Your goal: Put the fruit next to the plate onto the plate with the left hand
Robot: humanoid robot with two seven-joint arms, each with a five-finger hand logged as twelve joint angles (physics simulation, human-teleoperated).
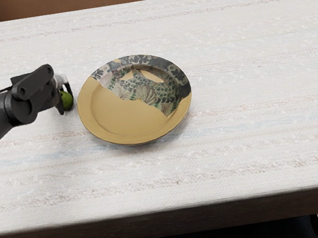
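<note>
The left arm reaches in low from the left edge, forearm nearly level. The left hand (60, 93) is curled down around the small green fruit (67, 99), which sits on the worktop (258, 140) just left of the plate (108, 117).

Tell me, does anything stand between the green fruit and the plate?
Nothing visible does. The green fruit lies at the left hand, just beside the left rim of the plate, with only a strip of bare table between them.
</note>
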